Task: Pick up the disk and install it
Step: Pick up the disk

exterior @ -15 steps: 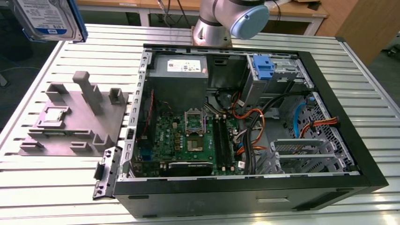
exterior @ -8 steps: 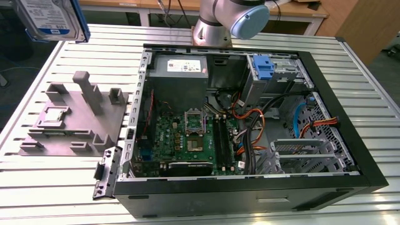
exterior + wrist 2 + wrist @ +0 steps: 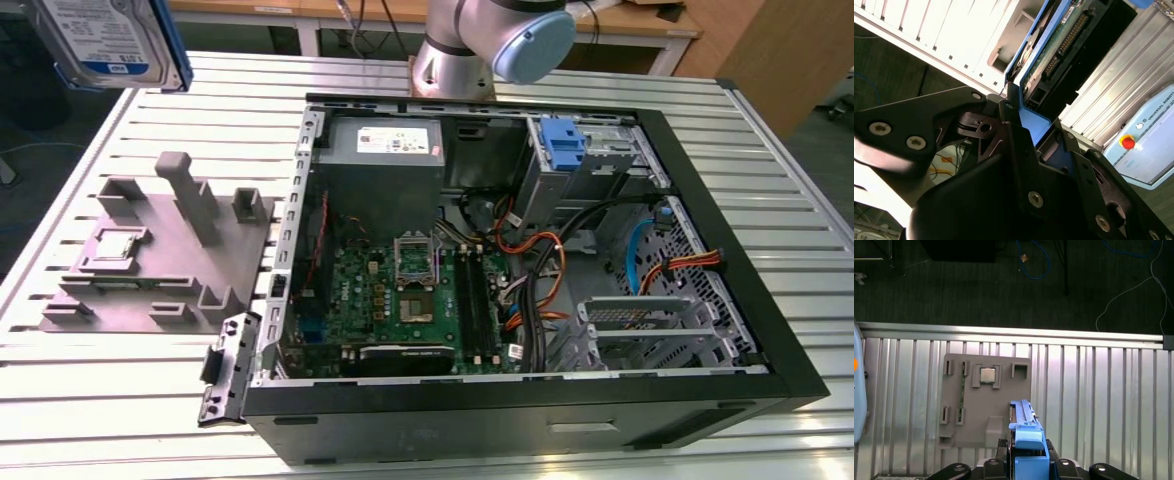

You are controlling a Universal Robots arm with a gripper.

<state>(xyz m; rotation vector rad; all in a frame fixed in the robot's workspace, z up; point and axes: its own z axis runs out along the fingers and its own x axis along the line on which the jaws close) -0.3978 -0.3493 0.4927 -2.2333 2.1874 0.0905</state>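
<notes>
The disk [image 3: 114, 40], a grey metal drive with a white-and-blue label in a blue carrier, hangs in the air at the top of the exterior view's left, above the table's far corner. In the second wrist view its green circuit-board side [image 3: 1064, 40] faces the camera, and my gripper [image 3: 1036, 130] is shut on the blue carrier's end. The first wrist view looks along the disk [image 3: 1026, 432] edge-on, with my gripper [image 3: 1029, 462] clamped on either side, high above the grey fixture plate [image 3: 986, 405].
The open computer case [image 3: 534, 260] lies on the slatted table [image 3: 801, 180], with a silver drive bay and blue bracket [image 3: 563, 145] at its far side beside the power supply [image 3: 387, 140]. A grey fixture plate [image 3: 160, 250] with upright posts sits on the exterior view's left. The arm's base [image 3: 467, 50] stands behind the case.
</notes>
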